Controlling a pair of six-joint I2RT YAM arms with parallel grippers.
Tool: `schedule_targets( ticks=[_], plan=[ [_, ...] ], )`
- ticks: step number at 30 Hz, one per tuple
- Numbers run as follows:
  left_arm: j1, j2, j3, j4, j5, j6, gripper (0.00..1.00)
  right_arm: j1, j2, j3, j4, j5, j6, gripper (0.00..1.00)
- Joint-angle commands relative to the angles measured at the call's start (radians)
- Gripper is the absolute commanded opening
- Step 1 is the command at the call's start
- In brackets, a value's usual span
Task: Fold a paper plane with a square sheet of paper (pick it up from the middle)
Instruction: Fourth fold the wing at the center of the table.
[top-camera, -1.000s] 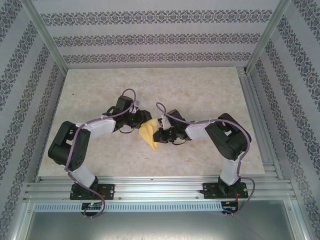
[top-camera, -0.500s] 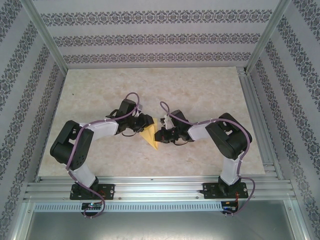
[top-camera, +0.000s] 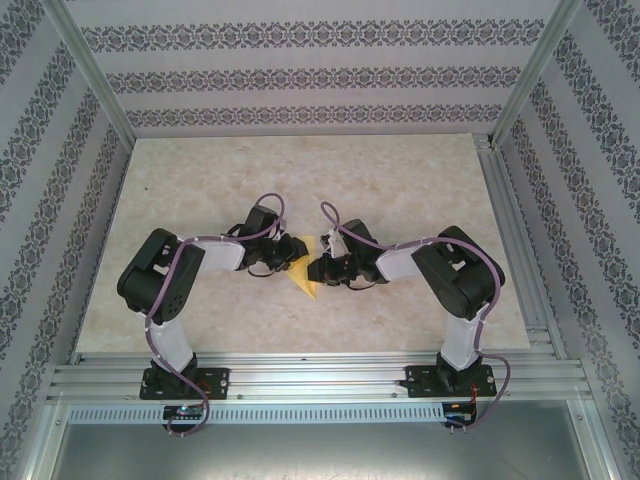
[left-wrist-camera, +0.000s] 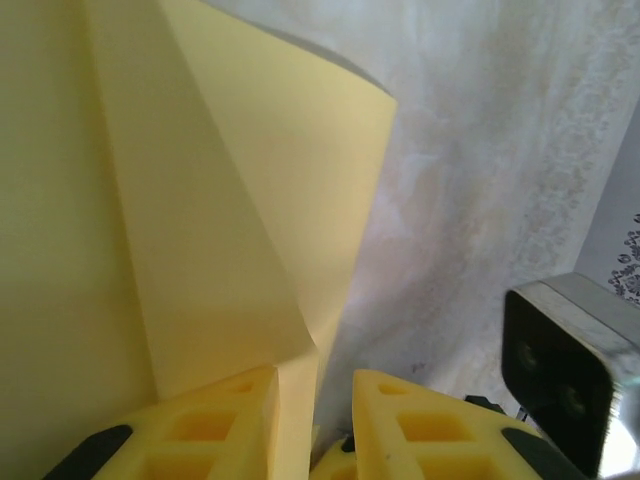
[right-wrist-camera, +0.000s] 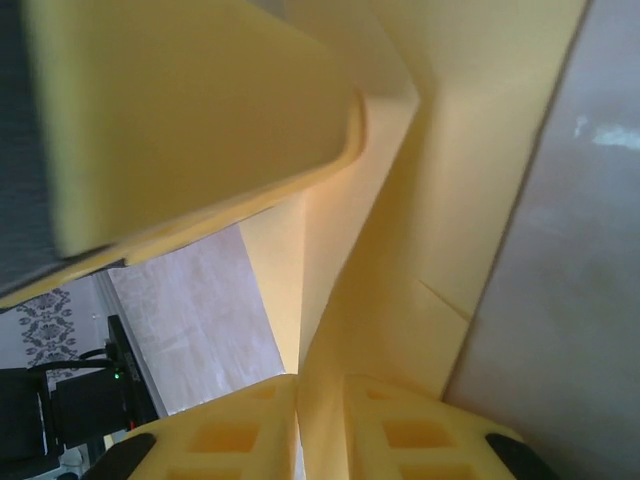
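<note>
Paper plane (top-camera: 305, 280) edge inside slightly parted left gripper (left-wrist-camera: 315, 388), fold inside right gripper (right-wrist-camera: 320, 392), grip uncertain

From above, you look down on a pale, marble-patterned tabletop (top-camera: 400, 180), hemmed in on the left, right and far sides by walls (top-camera: 300, 75) papered in grey floral bands. Aluminium rails (top-camera: 320, 380) run along the near edge, another rail (top-camera: 510, 230) lines the right side, and a grey metal panel (top-camera: 320, 450) lies nearest.

Top camera looks down from behind; both wrist cameras view the paper (top-camera: 304, 280) close up
</note>
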Motion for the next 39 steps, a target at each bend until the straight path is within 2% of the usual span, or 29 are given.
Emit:
schedule_targets(
  ticks=[1,6,10,13,15,17,22,28,33,39],
  plan=[
    [-0.015,0.009,0.003,0.061,-0.018,-0.018,0.27,0.004,-0.051,-0.009,-0.073,0.06,-0.07,0.25],
    [-0.015,0.007,0.009,0.05,-0.023,-0.012,0.27,0.045,-0.086,0.029,-0.234,0.16,-0.163,0.33],
    [-0.015,0.009,0.015,0.047,-0.023,-0.011,0.27,0.079,-0.087,0.066,-0.316,0.219,-0.214,0.34],
    [-0.015,0.011,0.02,0.041,-0.018,-0.008,0.27,0.091,-0.095,0.075,-0.334,0.261,-0.222,0.33],
    [-0.015,0.011,0.021,0.039,-0.019,-0.008,0.27,0.096,-0.103,0.078,-0.338,0.279,-0.231,0.27],
    [-0.015,0.01,0.022,0.038,-0.016,-0.006,0.27,0.096,-0.106,0.077,-0.337,0.282,-0.227,0.25],
    [-0.015,0.009,0.026,0.033,-0.014,-0.003,0.28,0.082,-0.106,0.065,-0.293,0.238,-0.208,0.11],
    [-0.015,0.008,0.035,0.018,-0.011,0.007,0.28,0.066,-0.087,0.062,-0.259,0.188,-0.182,0.13],
    [-0.015,0.009,0.038,0.008,-0.015,0.015,0.28,0.052,-0.08,0.047,-0.254,0.188,-0.156,0.12],
    [-0.015,0.01,0.037,0.002,-0.017,0.021,0.28,0.047,-0.091,0.034,-0.246,0.187,-0.142,0.15]
  ],
)
